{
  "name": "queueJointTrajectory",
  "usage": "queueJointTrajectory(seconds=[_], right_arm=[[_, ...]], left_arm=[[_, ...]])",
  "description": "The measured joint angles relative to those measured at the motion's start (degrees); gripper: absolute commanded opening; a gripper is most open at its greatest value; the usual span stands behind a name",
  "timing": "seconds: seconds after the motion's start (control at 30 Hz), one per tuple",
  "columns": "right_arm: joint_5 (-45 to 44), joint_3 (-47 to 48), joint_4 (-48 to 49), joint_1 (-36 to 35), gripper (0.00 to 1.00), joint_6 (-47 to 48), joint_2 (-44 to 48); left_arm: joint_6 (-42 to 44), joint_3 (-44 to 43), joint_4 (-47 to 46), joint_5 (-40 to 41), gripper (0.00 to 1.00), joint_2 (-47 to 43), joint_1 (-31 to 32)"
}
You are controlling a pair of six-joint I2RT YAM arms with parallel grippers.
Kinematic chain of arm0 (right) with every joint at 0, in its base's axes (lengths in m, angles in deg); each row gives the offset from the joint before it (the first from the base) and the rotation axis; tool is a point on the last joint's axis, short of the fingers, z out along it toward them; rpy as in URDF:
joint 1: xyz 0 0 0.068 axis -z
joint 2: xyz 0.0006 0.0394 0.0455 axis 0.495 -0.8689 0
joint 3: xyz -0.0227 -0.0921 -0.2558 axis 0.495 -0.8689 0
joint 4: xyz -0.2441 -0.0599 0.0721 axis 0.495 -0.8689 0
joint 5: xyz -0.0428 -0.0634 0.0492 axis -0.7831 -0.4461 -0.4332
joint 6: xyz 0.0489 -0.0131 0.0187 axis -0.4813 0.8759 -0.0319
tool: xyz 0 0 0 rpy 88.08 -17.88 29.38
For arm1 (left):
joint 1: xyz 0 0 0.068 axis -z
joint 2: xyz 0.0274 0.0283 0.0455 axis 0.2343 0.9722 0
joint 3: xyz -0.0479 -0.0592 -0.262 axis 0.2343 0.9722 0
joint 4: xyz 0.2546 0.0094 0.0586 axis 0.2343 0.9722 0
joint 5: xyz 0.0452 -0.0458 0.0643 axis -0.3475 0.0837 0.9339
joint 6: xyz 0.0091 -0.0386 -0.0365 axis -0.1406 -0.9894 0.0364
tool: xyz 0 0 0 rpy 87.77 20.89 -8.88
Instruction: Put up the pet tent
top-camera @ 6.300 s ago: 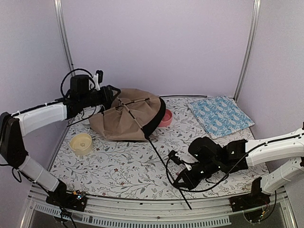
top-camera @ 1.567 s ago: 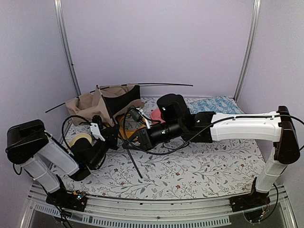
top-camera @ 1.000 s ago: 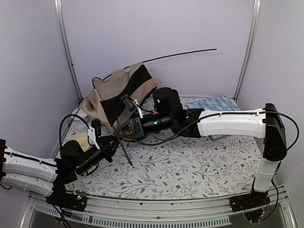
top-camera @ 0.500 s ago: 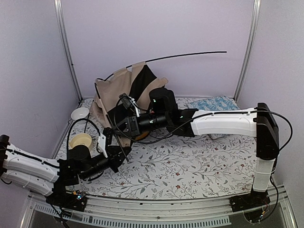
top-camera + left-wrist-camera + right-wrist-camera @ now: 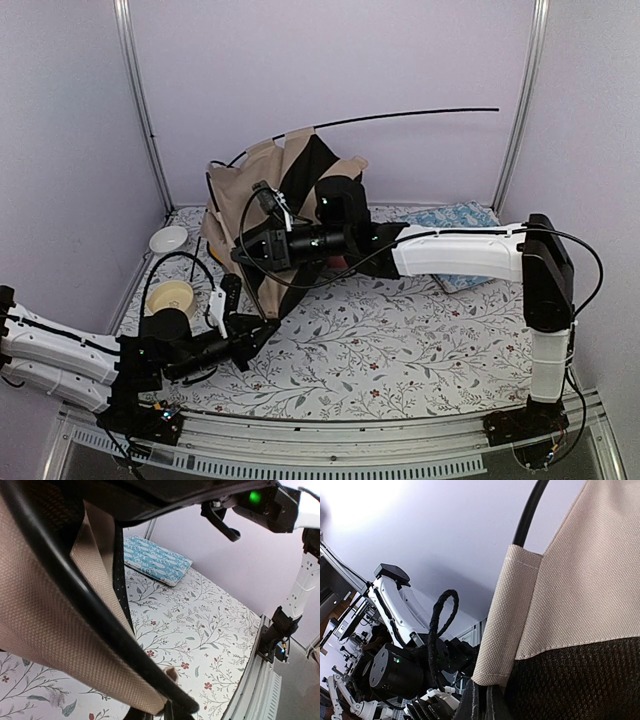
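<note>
The right arm point(image 5: 460, 250) and left arm point(image 5: 50, 345) have white shells and black joints. Just behind the right gripper point(image 5: 246, 253) a green light point(image 5: 255, 496) glows. Behind the left gripper point(image 5: 262, 334) a black cable point(image 5: 432, 635) loops past a white bracket point(image 5: 215, 310), perhaps a camera mount.

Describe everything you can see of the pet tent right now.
The pet tent is half raised at the back of the table, just left of centre: tan woven canvas with black mesh-like inner panels, hanging slack and creased. One thin black pole juts far right above it, slightly bowed; another slants down to the table. The right end effector is shut on its fabric edge, the left end effector on a fabric corner beside the slanting pole's tip.
</note>
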Motion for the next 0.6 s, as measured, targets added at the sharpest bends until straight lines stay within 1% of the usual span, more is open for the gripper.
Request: queueJointTrajectory(seconds=[0.6], right_arm=[[1.2, 0.3, 0.8, 0.8, 0.00, 0.0, -0.9]], left_arm=[[-1.9, -0.1, 2.6, -0.1, 0.00, -1.0, 0.5]])
